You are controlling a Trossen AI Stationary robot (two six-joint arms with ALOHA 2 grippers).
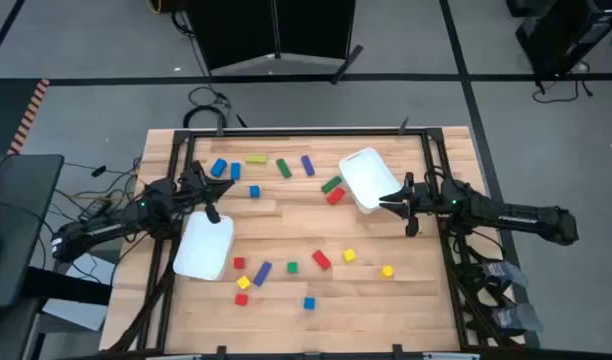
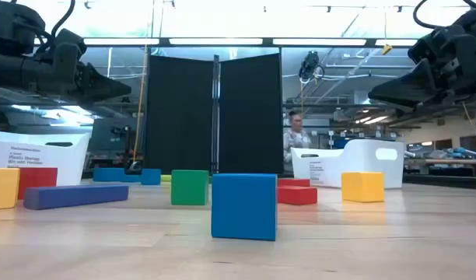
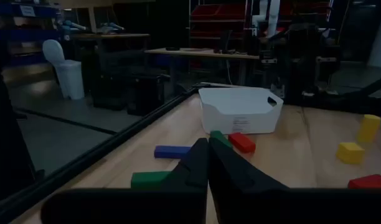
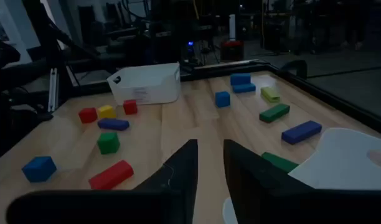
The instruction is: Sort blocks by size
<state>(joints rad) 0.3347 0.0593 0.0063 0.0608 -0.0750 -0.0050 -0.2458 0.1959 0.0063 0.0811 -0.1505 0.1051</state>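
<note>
Small wooden blocks lie flat on the wooden table [image 1: 406,300]. A far group holds a yellow bar [image 1: 256,159], a purple bar [image 1: 307,165] and a green bar [image 1: 332,184]. A near group holds a red bar [image 1: 321,260], a purple bar [image 1: 262,271] and a blue cube [image 1: 309,302]. My left gripper [image 1: 208,205] hovers shut and empty over the far end of the left white tray [image 1: 204,247]. My right gripper [image 1: 389,205] hovers open and empty at the near edge of the right white tray [image 1: 369,180]. In the wrist views the left fingers [image 3: 207,162] meet and the right fingers [image 4: 209,165] stand apart.
The two white trays lie at the table's left and right of centre. A dark frame [image 1: 286,130] runs around the table's edges. Bare wood shows between the two block groups [image 1: 286,225]. In the low view a person [image 2: 294,132] sits far behind the table.
</note>
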